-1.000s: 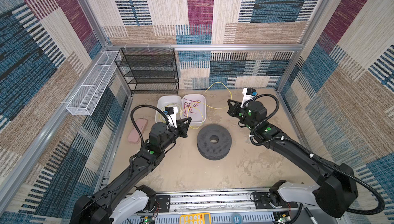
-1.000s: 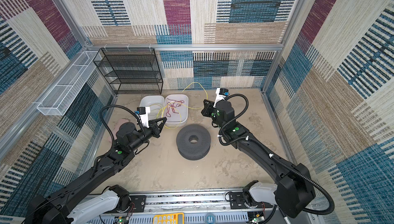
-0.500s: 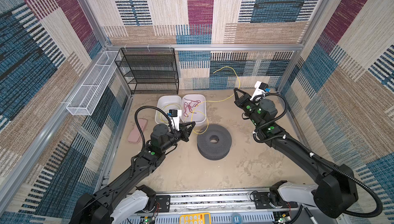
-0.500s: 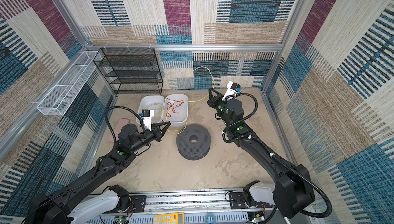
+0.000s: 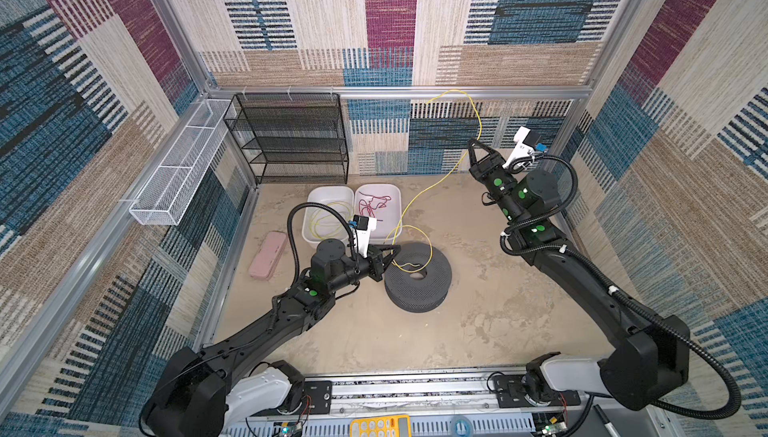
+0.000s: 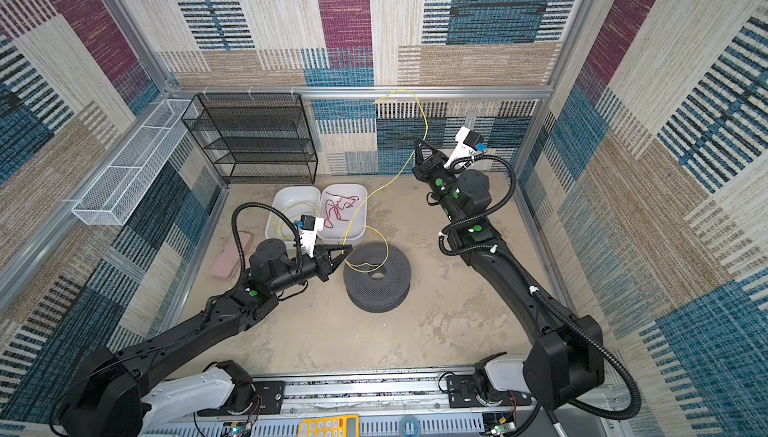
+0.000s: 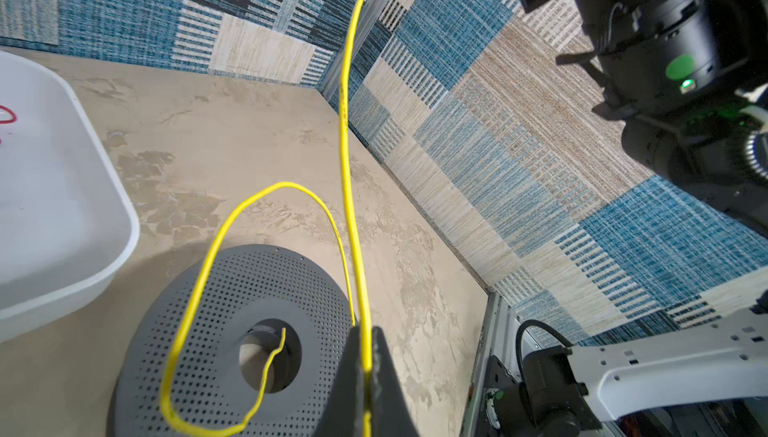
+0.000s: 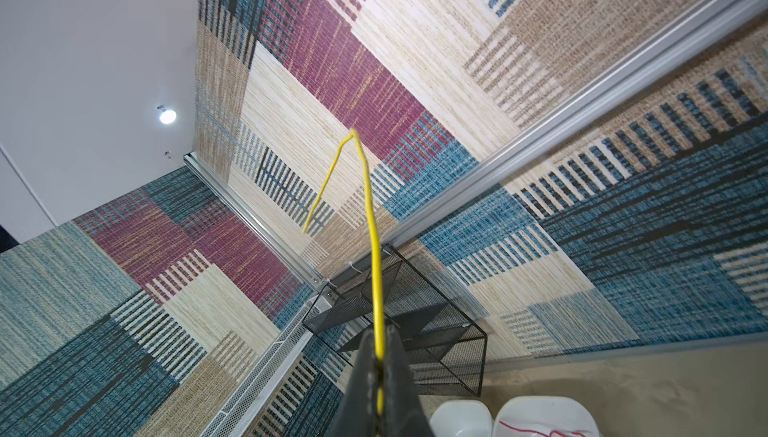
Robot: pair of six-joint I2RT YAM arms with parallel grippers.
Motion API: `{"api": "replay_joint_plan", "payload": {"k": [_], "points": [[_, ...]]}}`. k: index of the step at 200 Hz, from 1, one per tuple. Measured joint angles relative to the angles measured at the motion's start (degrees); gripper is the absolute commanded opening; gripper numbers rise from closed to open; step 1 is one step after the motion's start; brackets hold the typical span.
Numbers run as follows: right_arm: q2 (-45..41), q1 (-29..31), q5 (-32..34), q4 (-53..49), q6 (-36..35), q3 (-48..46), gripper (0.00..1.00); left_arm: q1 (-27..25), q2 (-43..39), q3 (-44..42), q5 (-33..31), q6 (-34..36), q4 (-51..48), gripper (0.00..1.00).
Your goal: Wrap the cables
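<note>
Your left tool (image 7: 365, 376) is clamped tight on the yellow cable (image 7: 343, 123), held well above the edge of the grey reel (image 5: 419, 285) on the table (image 5: 478, 322). Your right tool (image 8: 377, 366) is pinched on the same cable, raised high toward the rear, with a free tail arching above it. Between the two, the cable hangs in a slack run past the corner of a white tub (image 5: 376, 186). A loose loop hangs over the reel, its end in the air above the hub hole (nothing appears to anchor it there).

Risks, as I judge them:
- If you pull the run tight, that loop could swing away from the reel.
- If you leave it sagging, it may snag the tub rim.
- So thin a cable may slip through either grip.
- The tail could catch the frame rail (image 5: 374, 92).
</note>
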Motion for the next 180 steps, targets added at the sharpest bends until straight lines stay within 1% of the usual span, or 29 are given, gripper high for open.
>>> {"api": "replay_joint_plan", "payload": {"k": [32, 64, 110, 145, 176, 180], "points": [[1.7, -0.9, -1.2, -1.8, -1.3, 5.7, 0.0, -2.1, 3.4, 1.6, 0.2, 0.3, 1.8, 0.0], [3.9, -3.1, -3.9, -4.9, -1.4, 10.6, 0.0, -4.1, 6.6, 3.0, 0.6, 0.5, 4.4, 0.0], [5.6, -6.2, -8.1, -8.7, -1.0, 14.2, 0.0, -6.0, 8.5, 3.7, 0.6, 1.2, 7.2, 0.0], [6.6, -7.0, -10.6, -10.0, -0.2, 14.6, 0.0, -6.4, 8.4, 3.7, 0.5, 1.5, 6.6, 0.0], [5.9, -7.1, -11.2, -9.4, 0.1, 11.0, 0.0, -6.4, 8.4, 4.1, 0.2, 1.9, 3.9, 0.0], [5.7, -7.2, -11.2, -9.3, 0.1, 10.5, 0.0, -6.4, 8.4, 4.2, 0.2, 2.1, 3.4, 0.02]]}}
